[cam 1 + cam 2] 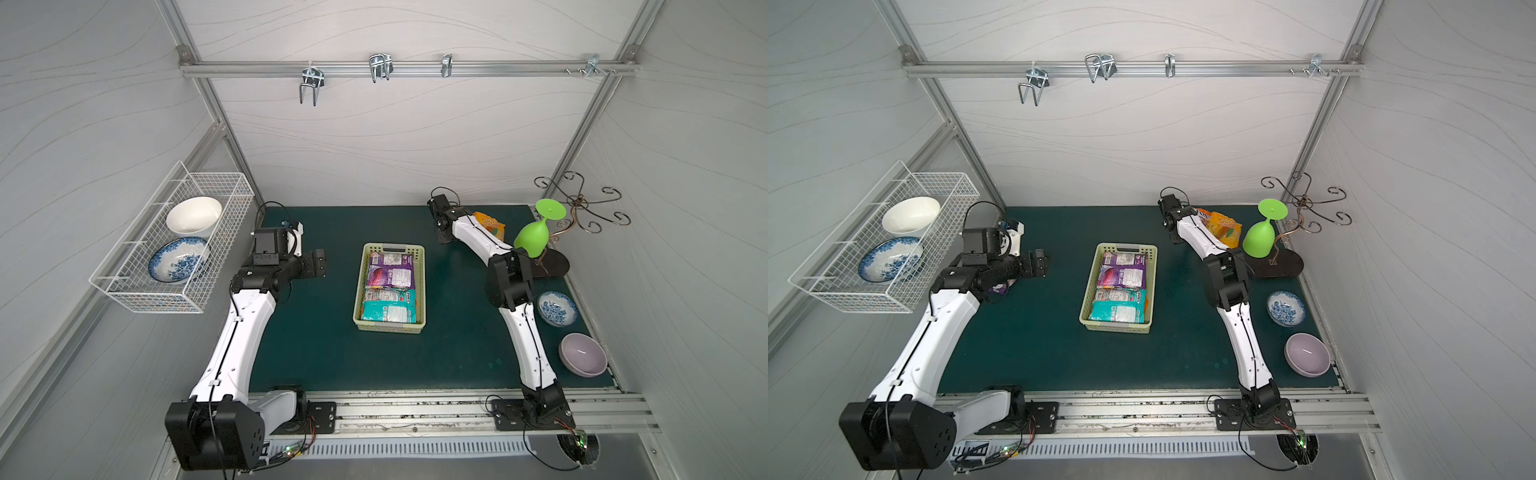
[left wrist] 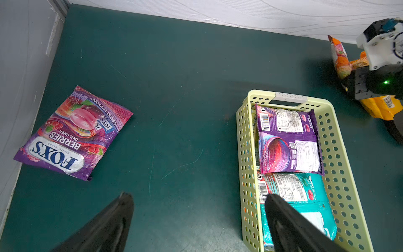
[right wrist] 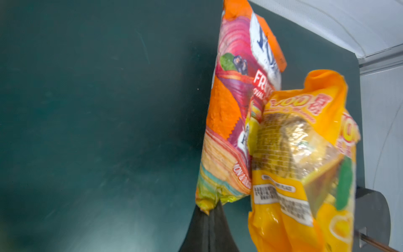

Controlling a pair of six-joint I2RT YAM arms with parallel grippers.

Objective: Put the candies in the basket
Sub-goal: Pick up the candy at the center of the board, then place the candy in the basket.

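Pinching a glossy, crinkled orange candy bag (image 3: 229, 122), lower centre, my right gripper (image 3: 210, 216) is clenched; left gripper (image 2: 197, 203) spread wide.

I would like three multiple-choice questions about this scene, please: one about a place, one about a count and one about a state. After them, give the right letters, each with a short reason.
1. Where does the purple FOX'S Berries bag lie?
A. in a bowl
B. flat on the dark green mat
C. on a wall hook

2. How many bowls are in the white wire basket?
A. one
B. two
C. four

3. The left gripper is:
A. open and empty
B. shut on a teal bag
C. shut on a bowl's rim

Answers:
1 B: the left wrist view shows it lying flat on the mat.
2 B: both top views show a white bowl and a blue-patterned bowl in it.
3 A: its fingers stand wide apart with nothing between them.
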